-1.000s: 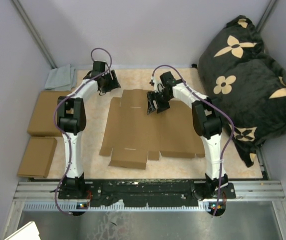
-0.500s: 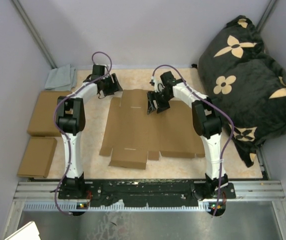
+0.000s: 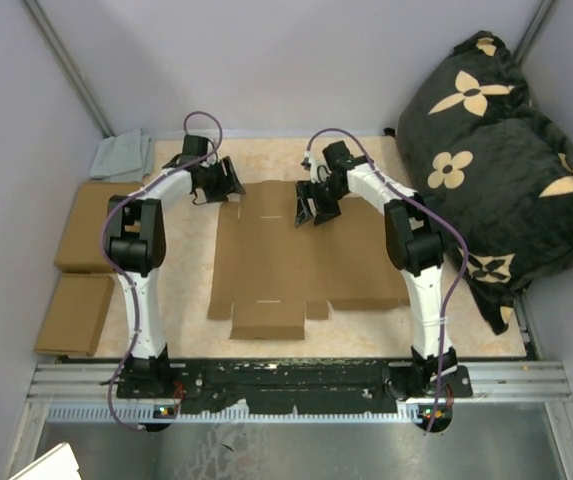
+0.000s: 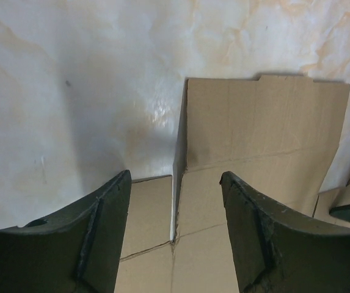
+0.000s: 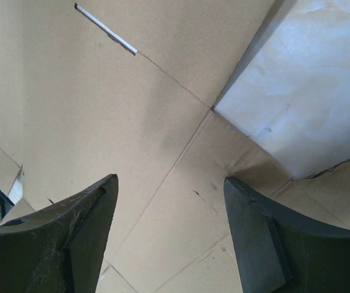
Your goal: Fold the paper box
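Paper box [image 3: 286, 250] shifted, corner beneath left claw [image 3: 231, 185]

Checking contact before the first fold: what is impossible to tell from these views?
- Top view: right gripper covers part of the paper box's far edge; contact unclear.
- Top view: left gripper too small to judge touch.
- Wrist views: frame edges cut off most of the box.

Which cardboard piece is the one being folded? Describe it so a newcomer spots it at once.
Start from the beige marbled table, with a black flowered cushion on its right. In the table's middle lies the paper box, a large brown sheet. Unlike the two closed brown boxes by the left edge, it is spread open, with cut flaps and creases.
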Motion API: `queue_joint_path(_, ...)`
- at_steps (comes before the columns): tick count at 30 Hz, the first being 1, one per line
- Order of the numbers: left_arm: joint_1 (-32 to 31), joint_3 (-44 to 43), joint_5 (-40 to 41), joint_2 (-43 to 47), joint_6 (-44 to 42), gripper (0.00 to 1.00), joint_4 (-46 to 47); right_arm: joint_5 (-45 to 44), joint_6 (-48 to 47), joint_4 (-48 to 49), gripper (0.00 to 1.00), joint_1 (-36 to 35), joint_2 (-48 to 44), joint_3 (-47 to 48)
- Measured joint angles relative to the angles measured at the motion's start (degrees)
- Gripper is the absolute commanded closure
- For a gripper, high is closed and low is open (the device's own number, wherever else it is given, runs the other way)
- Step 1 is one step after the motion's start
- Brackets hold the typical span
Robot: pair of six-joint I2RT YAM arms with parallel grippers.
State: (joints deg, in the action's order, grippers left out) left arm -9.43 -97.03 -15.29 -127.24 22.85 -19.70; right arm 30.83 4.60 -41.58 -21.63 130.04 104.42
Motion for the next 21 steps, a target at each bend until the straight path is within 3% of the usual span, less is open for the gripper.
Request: queue_joint_path(21, 0.0, 2.6, 10.2, 3.9, -1.9, 0.32, -5.3, 0.9, 0.0, -0.1, 0.28, 0.4, 0.4, 0.4)
